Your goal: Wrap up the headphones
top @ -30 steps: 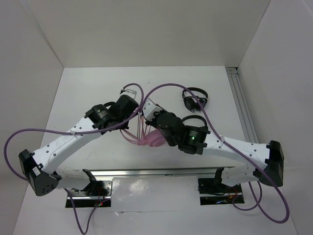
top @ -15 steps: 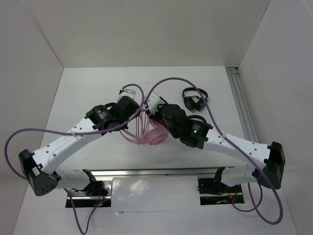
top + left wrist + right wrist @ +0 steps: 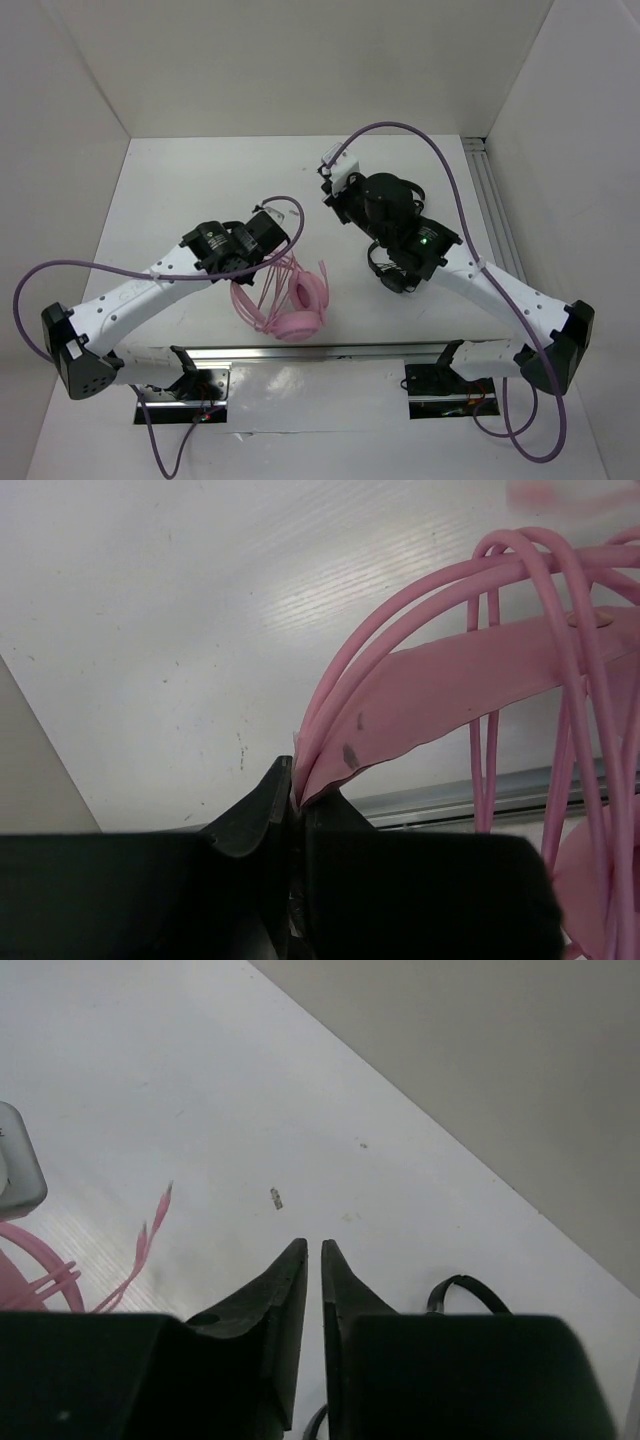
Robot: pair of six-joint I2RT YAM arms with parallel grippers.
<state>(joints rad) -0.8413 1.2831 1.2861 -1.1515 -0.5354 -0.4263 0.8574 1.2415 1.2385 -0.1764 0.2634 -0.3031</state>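
The pink headphones (image 3: 298, 312) hang from my left gripper (image 3: 272, 250) just above the table's near middle, with the thin pink cable looped round the headband. In the left wrist view my left gripper (image 3: 298, 792) is shut on the flat pink headband (image 3: 470, 685), and several cable strands (image 3: 420, 590) arch over it. My right gripper (image 3: 335, 185) is farther back and to the right, apart from the headphones. In the right wrist view its jaws (image 3: 313, 1250) stand almost together with nothing between them. Loose pink cable ends (image 3: 150, 1235) lie at the left there.
Black headphones (image 3: 388, 277) lie partly hidden under my right arm; a black band (image 3: 465, 1288) shows in the right wrist view. A metal rail (image 3: 495, 215) runs along the table's right edge. White walls enclose the back and sides.
My right gripper has left the headphones and swung back and to the right. My left gripper has carried the pink headphones a little toward the near edge.
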